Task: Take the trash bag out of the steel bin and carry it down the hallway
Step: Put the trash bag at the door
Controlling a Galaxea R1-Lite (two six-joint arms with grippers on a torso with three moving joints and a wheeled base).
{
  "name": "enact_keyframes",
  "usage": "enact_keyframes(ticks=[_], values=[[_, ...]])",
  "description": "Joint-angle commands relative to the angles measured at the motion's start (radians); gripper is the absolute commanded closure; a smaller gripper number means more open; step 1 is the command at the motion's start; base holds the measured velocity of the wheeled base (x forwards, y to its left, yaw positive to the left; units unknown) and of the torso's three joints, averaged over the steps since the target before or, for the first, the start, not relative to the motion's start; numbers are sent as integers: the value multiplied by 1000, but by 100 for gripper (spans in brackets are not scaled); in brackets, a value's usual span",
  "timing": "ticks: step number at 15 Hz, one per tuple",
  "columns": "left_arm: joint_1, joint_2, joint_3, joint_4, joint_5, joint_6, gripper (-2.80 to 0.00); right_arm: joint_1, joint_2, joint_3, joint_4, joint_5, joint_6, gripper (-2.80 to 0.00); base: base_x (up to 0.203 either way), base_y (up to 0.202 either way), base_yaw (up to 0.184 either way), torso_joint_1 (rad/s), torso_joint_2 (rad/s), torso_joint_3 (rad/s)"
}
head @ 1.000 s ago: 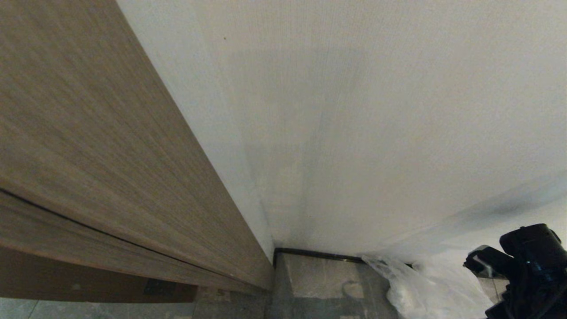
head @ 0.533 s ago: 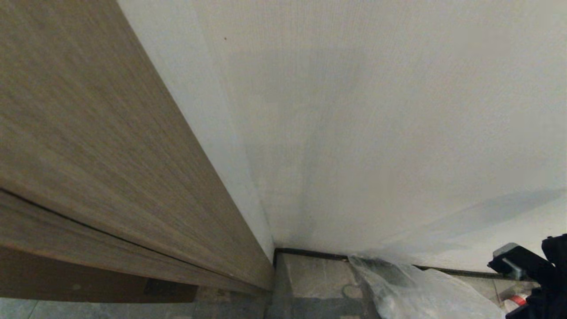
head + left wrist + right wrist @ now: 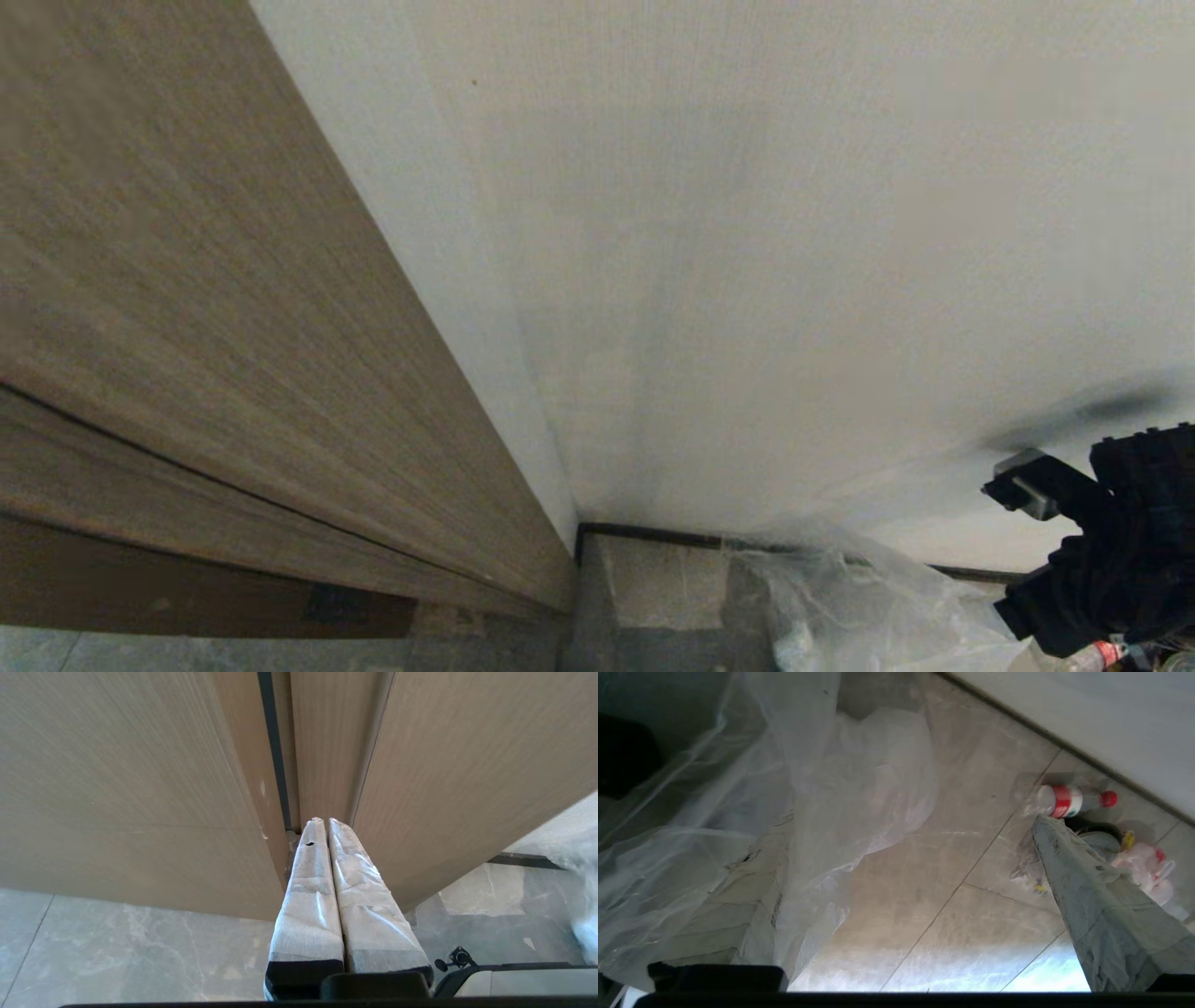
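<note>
clear, wrinkled plastic fills the lower right of the head view: the trash bag [image 3: 868, 616] slumps on the beige marble-look floor [image 3: 653, 583] of the hallway, against the black baseboard [image 3: 653, 535] at the foot of the white wall [image 3: 794, 261]. in the right wrist view the trash bag [image 3: 831, 812] spreads across the upper left and centre of the frame, its thin film draped over one wrapped finger [image 3: 738, 905] at lower left, touching it.

the right gripper [image 3: 896, 877] has its fingers spread wide apart, released, with bare floor tile between them; the other finger [image 3: 1101, 905] stands at the right of the frame, clear of the bag. in the head view the right gripper [image 3: 1074, 523] sits at the right edge, just beside and above the bag.

beyond that right finger lie a clear bottle with a red label and red cap [image 3: 1064, 800] and a small heap of pink and white litter [image 3: 1148, 868], both on the floor near the baseboard.

the left gripper [image 3: 327, 826] points at a wood-grain panel [image 3: 140, 788], its wrapped fingers pressed together, holding nothing. the same panel [image 3: 187, 327] fills the left of the head view.
</note>
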Motion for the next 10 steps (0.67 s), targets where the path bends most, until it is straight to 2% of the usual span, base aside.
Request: enact_keyframes(ticks=[1, 2, 3, 5, 7, 9, 10], values=[[0, 0, 2, 0, 1, -1, 0, 5, 78, 42, -9, -84, -6, -280, 0, 0, 0, 0, 0, 0], [0, 0, 3, 0, 1, -1, 0, 7, 74, 61, 21, -183, -19, -280, 0, 0, 0, 0, 0, 0], [0, 0, 2, 0, 1, -1, 0, 8, 74, 57, 47, -212, -36, -280, 0, 0, 0, 0, 0, 0], [0, 0, 2, 0, 1, -1, 0, 9, 72, 90, 44, -166, -14, -280, 0, 0, 0, 0, 0, 0], [0, 0, 3, 1, 0, -1, 0, 8, 48, 80, 74, -157, -6, -280, 0, 0, 0, 0, 0, 0], [0, 0, 2, 0, 1, -1, 0, 8, 15, 100, 180, -151, -4, -280, 0, 0, 0, 0, 0, 0], [0, 0, 3, 0, 1, -1, 0, 11, 14, 95, 163, -124, -1, -280, 0, 0, 0, 0, 0, 0]])
